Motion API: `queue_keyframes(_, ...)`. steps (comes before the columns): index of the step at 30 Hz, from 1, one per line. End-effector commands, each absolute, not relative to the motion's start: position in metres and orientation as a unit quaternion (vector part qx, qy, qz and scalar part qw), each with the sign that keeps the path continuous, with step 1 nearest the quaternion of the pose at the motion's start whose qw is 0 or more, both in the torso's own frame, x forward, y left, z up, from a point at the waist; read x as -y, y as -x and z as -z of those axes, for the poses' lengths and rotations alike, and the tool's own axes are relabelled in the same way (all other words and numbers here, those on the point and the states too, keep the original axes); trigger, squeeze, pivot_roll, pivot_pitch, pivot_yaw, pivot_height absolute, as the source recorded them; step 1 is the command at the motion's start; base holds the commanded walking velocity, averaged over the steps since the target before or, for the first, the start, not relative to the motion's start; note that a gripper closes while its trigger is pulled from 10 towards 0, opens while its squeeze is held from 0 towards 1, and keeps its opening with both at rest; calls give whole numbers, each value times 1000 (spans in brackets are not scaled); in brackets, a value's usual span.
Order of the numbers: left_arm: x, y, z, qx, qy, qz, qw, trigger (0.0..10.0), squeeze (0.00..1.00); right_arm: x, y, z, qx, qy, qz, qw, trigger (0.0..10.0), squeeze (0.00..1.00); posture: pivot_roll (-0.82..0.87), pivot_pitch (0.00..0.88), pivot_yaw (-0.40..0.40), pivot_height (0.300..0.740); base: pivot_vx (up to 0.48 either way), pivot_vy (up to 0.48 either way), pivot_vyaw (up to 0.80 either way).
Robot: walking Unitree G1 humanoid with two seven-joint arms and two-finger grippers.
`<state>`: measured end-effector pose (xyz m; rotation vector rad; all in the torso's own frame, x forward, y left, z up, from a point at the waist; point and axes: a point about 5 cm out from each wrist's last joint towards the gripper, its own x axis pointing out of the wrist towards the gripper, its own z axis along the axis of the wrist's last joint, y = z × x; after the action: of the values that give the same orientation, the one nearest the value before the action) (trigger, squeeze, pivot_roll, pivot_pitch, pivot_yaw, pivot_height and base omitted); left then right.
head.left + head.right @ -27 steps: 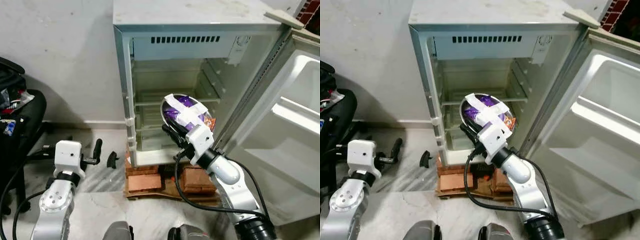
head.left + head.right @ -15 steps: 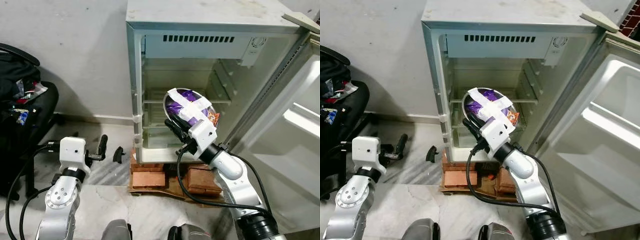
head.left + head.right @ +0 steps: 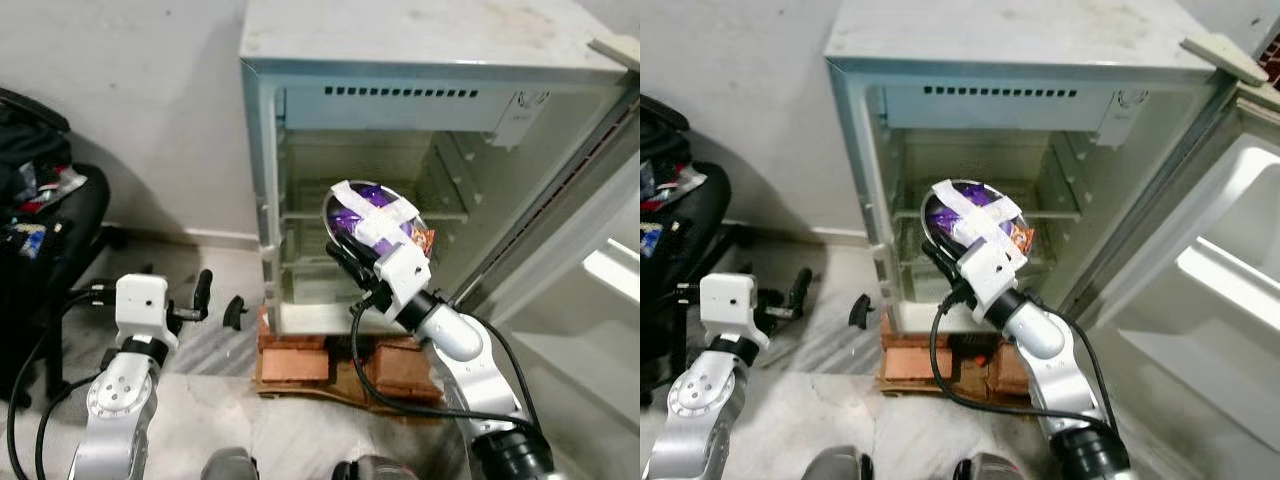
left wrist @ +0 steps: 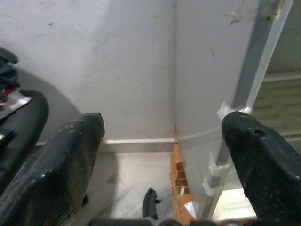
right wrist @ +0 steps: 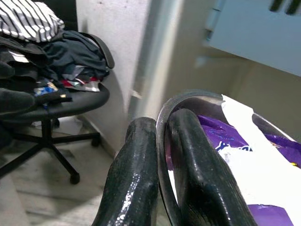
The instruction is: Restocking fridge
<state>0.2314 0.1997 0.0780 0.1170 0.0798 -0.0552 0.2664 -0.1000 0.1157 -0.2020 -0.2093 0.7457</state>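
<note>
Open fridge [image 3: 400, 60] on red bricks [image 3: 295, 362] (atop a wooden board [image 3: 340, 388]), marble floor [image 3: 190, 400] beneath.

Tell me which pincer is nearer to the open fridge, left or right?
Right. The right pincer grips the rim of a taped bowl just before the fridge shelves; the left pincer hangs open, low beside the fridge's outer wall.

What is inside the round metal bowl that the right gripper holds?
The round metal bowl holds purple packets and an orange one, under white tape strips that hide the rest. The right gripper pinches its rim.
</note>
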Motion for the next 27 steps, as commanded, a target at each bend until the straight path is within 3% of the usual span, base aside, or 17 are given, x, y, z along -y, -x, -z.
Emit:
queue_keyframes(1, -199, -230, -80, -37, -59, 32, 997, 10000, 0, 101, -267, -121, 113, 101, -362, 920, 10000, 0, 120, 93, -42, 740, 326, 0, 0)
queue_keyframes(18, -197, -227, -78, -46, -53, 30, 997, 10000, 0, 99, -262, -118, 108, 104, -371, 916, 10000, 0, 122, 120, -41, 740, 59, 0, 0)
queue_keyframes(27, -208, -211, -72, -79, -75, 28, 994, 10000, 0, 92, -278, -109, 91, 113, -380, 913, 10000, 0, 156, 172, -56, 740, 0, 0, 348)
